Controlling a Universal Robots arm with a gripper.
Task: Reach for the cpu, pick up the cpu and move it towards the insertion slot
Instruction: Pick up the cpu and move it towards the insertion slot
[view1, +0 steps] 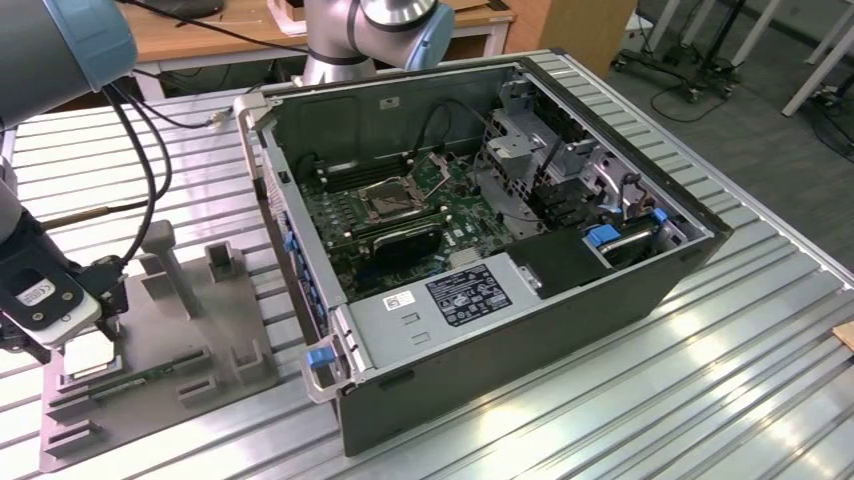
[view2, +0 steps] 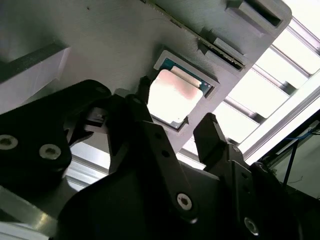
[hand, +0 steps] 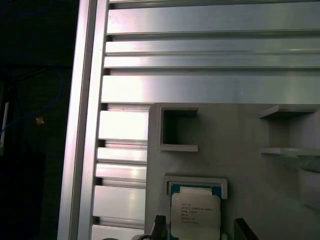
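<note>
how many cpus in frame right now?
1. The cpu sits in its recess on the grey fixture, under the open end effector. The insertion slot in the computer case shows a dark centre. Others could be hidden.

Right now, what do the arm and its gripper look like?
The arm has silver-grey tubes and pale blue joint caps, with black cables hanging beside it. The gripper is black, its fingers jointed links with silver screws.
</note>
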